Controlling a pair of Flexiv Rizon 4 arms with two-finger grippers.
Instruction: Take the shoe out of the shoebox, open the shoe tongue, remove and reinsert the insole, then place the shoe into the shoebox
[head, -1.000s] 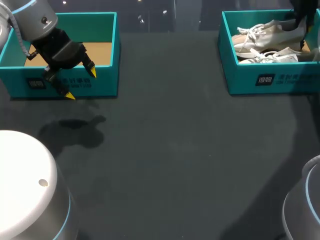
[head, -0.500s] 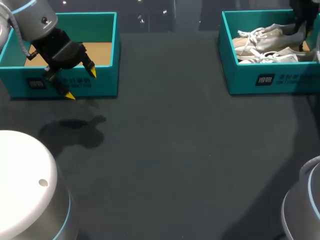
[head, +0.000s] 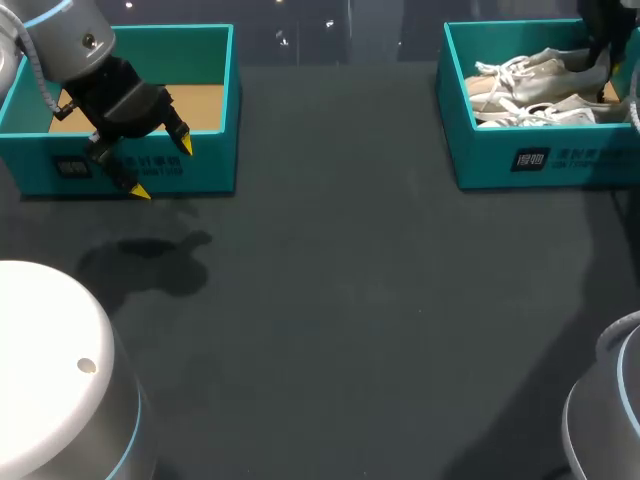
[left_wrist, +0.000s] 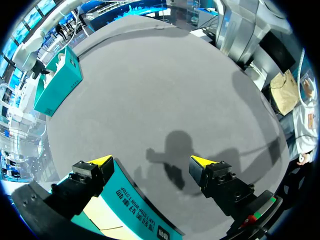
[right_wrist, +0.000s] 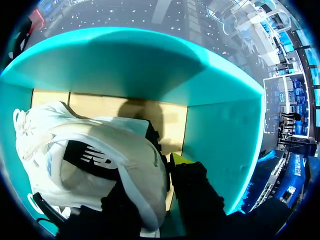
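A: What stood at the left end of the table (head: 350, 300)?

B: A teal left shoebox (head: 215, 150), its brown cardboard floor showing. The left gripper (head: 163, 168) hung over the box's front wall, with 1 yellow tip above the rim and the other out in front of the wall, on the table side.

A: And its fingers?

B: Spread wide. In the left wrist view the printed front wall sat under the fingers, with the open table ahead of them. The arm's shadow (head: 150, 262) lay on the table just in front of the box.

A: Then further right?

B: Well apart from all that stood the right shoebox (head: 540, 155), also teal, with 2 pale shoes lying side by side inside, laces toward the middle of the table. The shoe (head: 540, 65) lay at the back and the second shoe (head: 545, 113) lay nearer the front wall.

A: Where was the other arm?

B: The right gripper (head: 605, 45) was down in the box's far right corner, at the shoe's heel. In the right wrist view 1 finger sat inside the shoe's opening and the other, yellow-tipped, outside it. They pinched the heel wall between them. I could not tell whether the sole touched the box floor.
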